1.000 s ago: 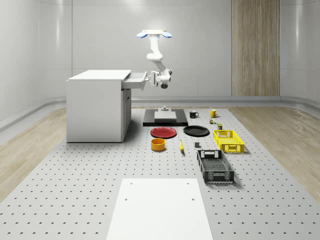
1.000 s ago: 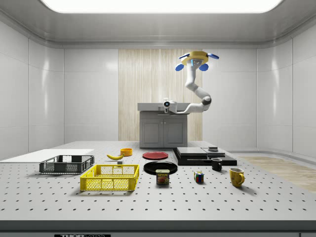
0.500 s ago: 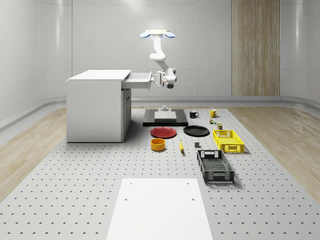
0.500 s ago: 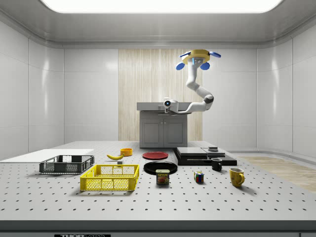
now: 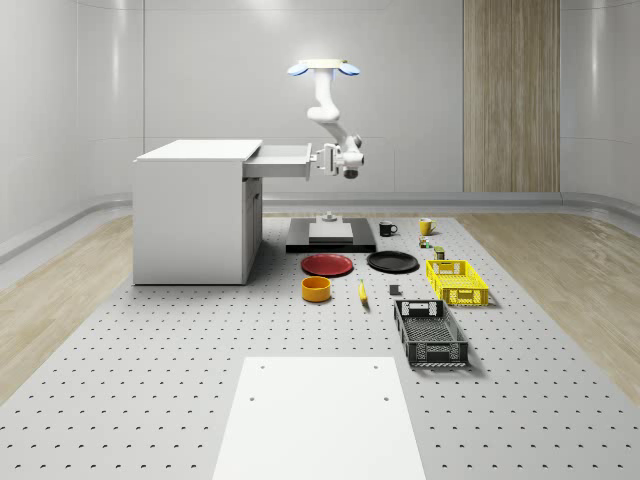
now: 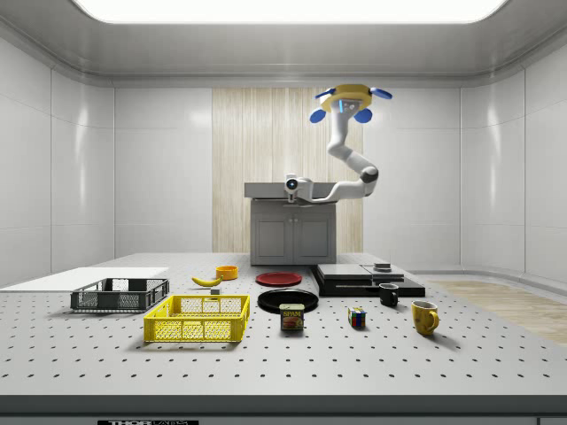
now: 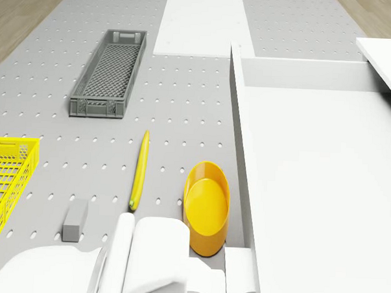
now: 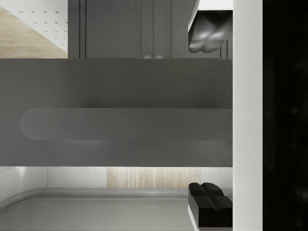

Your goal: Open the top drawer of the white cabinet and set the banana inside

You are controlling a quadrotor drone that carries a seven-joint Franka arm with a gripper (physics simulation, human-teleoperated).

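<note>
Drawer: white cabinet's [image 5: 192, 210] top drawer [image 5: 278, 160] out.
Gripper: gripper [image 5: 320, 163] open around the drawer's front handle (drone [image 5: 326, 68] hovering above).
Banana: slim yellow banana [image 7: 139, 169] beside the orange bowl [image 7: 206, 207]; probably light, soft; grasp mid-length.

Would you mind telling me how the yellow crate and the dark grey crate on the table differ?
The yellow crate is bright yellow; the dark grey crate is near black. In the whole-scene view the yellow crate lies farther back, near the black plate, and the grey one lies nearer the camera. The grey crate looks longer and narrower. Both are open mesh-walled crates resting flat on the table.
</note>
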